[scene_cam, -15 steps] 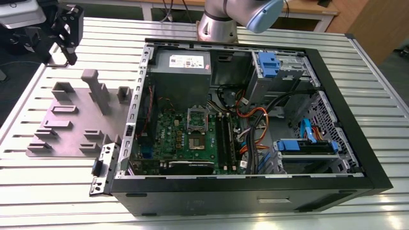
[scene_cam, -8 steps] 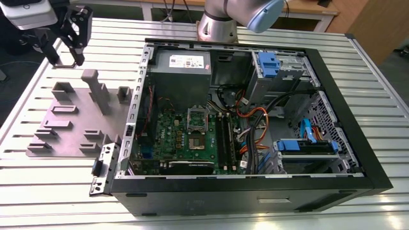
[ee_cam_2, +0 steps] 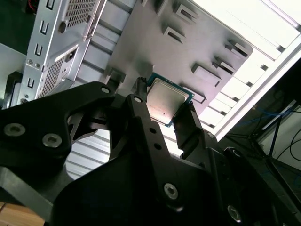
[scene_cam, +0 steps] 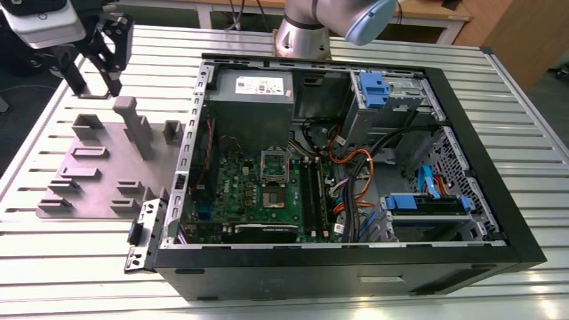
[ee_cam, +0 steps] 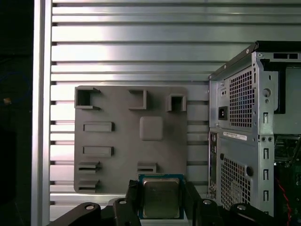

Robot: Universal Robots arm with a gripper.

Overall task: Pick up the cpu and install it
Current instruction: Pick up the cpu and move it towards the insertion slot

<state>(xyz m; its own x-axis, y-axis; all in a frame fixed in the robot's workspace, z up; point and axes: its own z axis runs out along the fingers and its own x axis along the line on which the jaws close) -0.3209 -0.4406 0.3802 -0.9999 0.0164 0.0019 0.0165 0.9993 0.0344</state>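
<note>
My gripper (ee_cam_2: 163, 105) is closed on the cpu (ee_cam: 161, 197), one black finger on each of two opposite edges, so the chip sits between my fingertips with its silvery metal top facing both wrist cameras. The pick-up is done, as I judge it. The install is not: I hang above the grey fixture plate (ee_cam: 122, 136), clear of it, and the chip touches nothing but my fingers.

The open computer case (scene_cam: 498, 220) lies well apart from my gripper, toward the exterior view's right. Inside it the green motherboard (scene_cam: 236, 193) lies flat, and its cpu socket (scene_cam: 274, 195) looks unfilled to me, though I cannot tell whether its frame is raised. Carrying the chip across, lining it up and seating it are all left.

Below me, plate and case both rest on a slatted aluminium table (scene_cam: 534, 133). The plate carries raised holders and shallow pockets. My arm's base (scene_cam: 302, 33) stands at the table's far edge, beyond the case, with wooden furniture (scene_cam: 524, 33) behind it.
</note>
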